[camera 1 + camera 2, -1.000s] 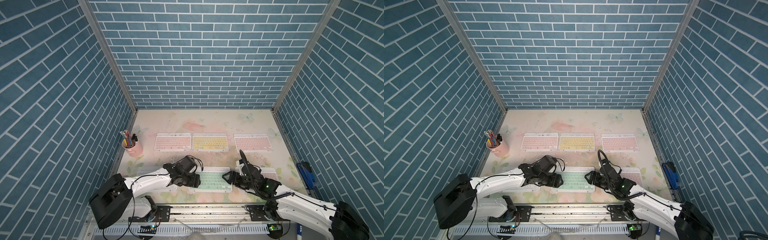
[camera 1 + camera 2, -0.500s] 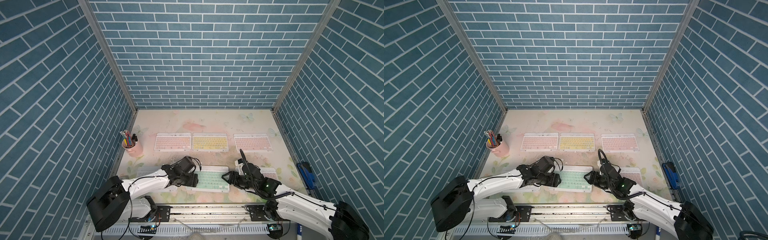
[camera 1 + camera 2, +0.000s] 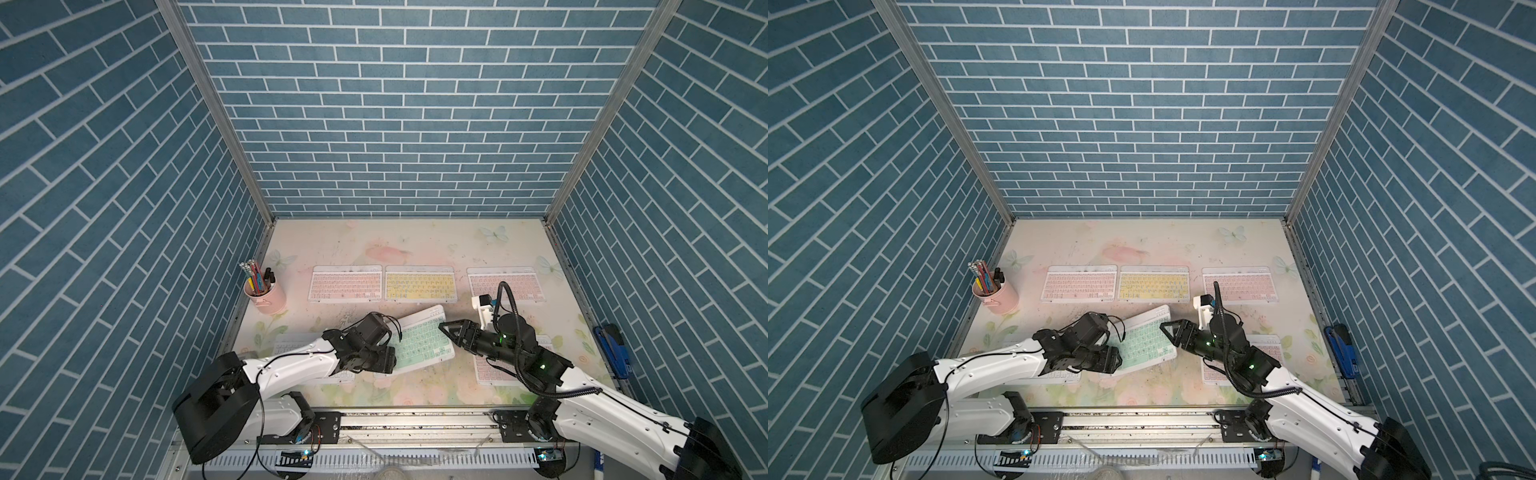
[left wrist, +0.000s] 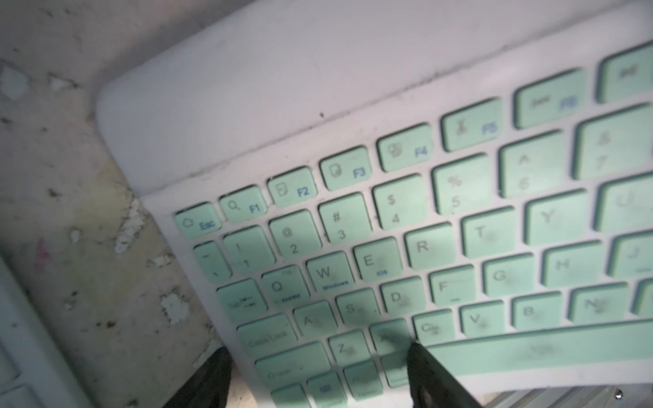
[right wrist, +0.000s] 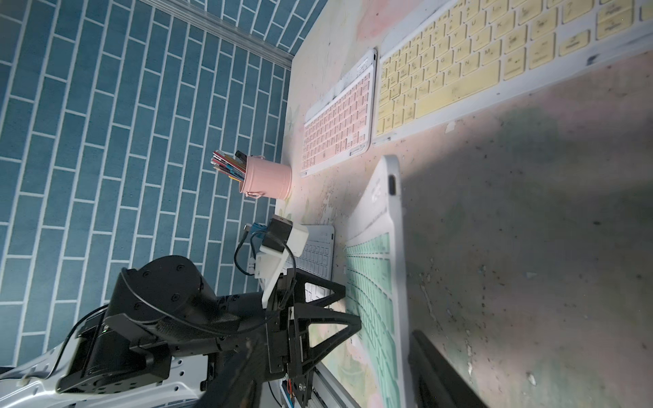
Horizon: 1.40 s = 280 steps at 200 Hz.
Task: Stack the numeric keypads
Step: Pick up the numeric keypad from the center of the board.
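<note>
The left end effector (image 4: 316,349) is wide open at the near left corner of the mint green keypad (image 3: 419,345), which is skewed and tilted at the front centre of the table (image 3: 374,245). The right end effector (image 3: 448,331) has its jaws apart, one on either side of that keypad's right end. A yellow keypad (image 3: 419,283) lies flat behind.

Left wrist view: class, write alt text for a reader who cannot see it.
A thin mint-green-keyed keypad with a white frame fills the view at a slant, one corner between the wide-open black fingers of the left gripper, above a worn tabletop.
</note>
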### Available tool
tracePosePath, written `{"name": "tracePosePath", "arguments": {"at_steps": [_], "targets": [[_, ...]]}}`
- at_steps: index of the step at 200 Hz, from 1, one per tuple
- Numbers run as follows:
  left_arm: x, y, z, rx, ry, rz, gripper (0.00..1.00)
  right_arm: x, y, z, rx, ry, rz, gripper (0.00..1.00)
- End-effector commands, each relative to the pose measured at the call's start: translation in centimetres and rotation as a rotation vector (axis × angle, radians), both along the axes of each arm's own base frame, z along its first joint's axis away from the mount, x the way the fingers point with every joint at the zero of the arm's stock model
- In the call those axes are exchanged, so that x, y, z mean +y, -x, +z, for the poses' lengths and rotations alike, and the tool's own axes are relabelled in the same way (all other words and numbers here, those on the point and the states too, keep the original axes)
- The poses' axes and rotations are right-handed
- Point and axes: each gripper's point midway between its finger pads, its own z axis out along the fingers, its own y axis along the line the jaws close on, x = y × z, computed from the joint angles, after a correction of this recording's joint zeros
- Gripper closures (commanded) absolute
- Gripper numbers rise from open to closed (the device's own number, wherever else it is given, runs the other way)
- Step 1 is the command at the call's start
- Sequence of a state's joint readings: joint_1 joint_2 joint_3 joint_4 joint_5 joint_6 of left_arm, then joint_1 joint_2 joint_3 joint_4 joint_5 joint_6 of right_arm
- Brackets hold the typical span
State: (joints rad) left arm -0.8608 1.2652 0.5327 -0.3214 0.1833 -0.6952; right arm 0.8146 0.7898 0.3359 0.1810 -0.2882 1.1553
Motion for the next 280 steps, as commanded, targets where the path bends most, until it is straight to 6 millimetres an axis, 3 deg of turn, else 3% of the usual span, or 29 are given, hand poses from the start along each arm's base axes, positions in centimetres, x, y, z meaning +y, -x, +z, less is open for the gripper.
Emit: {"name": "tracePosePath", "arguments": {"at_steps": [1,81,138,211,280], "targets": [[-3.2,2.0,-0.1,0.071,0.14,-0.117,0.22,2.9,4.2,3.0,0.053,-0.138,0.256,0.36],[-3.0,1.8,0.5,0.042,0.147,-0.107,0.22,3.1,5.3,1.0,0.121,-0.069,0.326,0.39],[-2.9,1.8,0.5,0.041,0.144,-0.105,0.22,3.4,6.8,2.4,0.135,-0.106,0.419,0.42],[-3.3,1.4,1.1,0.022,0.16,-0.107,0.22,2.9,7.8,0.6,0.187,-0.017,0.462,0.46],[-2.5,1.0,1.0,-0.001,0.124,-0.076,0.22,1.1,5.5,-0.8,0.17,0.091,0.311,0.76]]}}
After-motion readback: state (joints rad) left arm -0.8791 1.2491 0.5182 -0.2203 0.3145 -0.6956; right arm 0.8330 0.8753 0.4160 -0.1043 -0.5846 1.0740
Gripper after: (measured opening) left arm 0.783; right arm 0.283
